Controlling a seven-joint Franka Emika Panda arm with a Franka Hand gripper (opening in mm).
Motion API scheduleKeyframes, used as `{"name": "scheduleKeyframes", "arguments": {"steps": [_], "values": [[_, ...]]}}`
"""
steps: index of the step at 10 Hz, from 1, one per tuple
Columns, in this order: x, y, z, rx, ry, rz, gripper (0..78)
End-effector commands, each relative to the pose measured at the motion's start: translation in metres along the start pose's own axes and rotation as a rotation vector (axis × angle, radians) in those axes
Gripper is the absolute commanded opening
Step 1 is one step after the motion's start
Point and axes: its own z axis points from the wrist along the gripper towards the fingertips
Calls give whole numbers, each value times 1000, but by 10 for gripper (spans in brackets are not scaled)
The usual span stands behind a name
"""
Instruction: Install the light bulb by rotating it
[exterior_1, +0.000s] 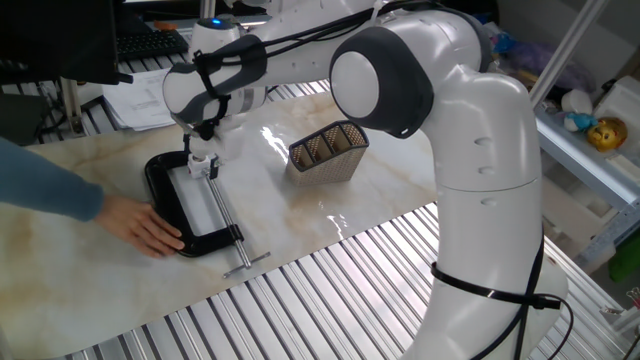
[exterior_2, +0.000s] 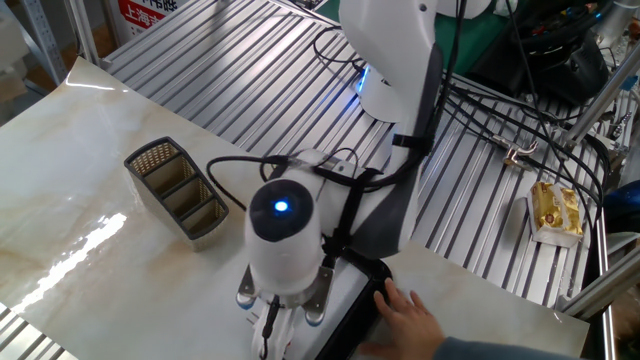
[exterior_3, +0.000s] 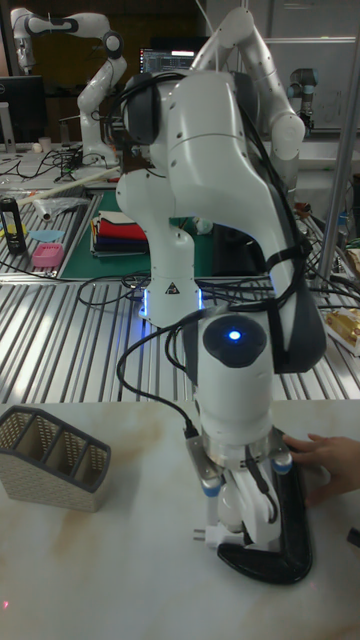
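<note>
My gripper (exterior_1: 203, 163) points down over the far end of a black C-clamp (exterior_1: 163, 187) lying on the marble table. In the tall fixed view the gripper (exterior_3: 235, 517) stands open around a small white rounded thing that looks like the light bulb (exterior_3: 229, 510), just above a white fitting at the clamp's (exterior_3: 292, 545) end. The other fixed view shows only the wrist from above, with the gripper (exterior_2: 272, 340) at the bottom edge and the bulb hidden beneath it.
A person's hand (exterior_1: 142, 226) presses on the clamp's near side and also shows as a hand (exterior_3: 316, 456) to the right. A mesh basket (exterior_1: 326, 150) with four compartments stands to the left. The clamp's screw rod (exterior_1: 226, 228) reaches towards the table's front edge.
</note>
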Motion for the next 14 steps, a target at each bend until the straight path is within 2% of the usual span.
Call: {"name": "scheduleKeyframes", "arguments": {"steps": [1,3,4,6,10,14], "values": [[1,0,-1,10,82,-147,774],[1,0,-1,10,95,-153,774],[1,0,-1,21,102,-181,774],[1,0,-1,27,100,-190,774],[1,0,-2,11,81,-252,774],[2,-1,-4,8,81,-273,774]]}}
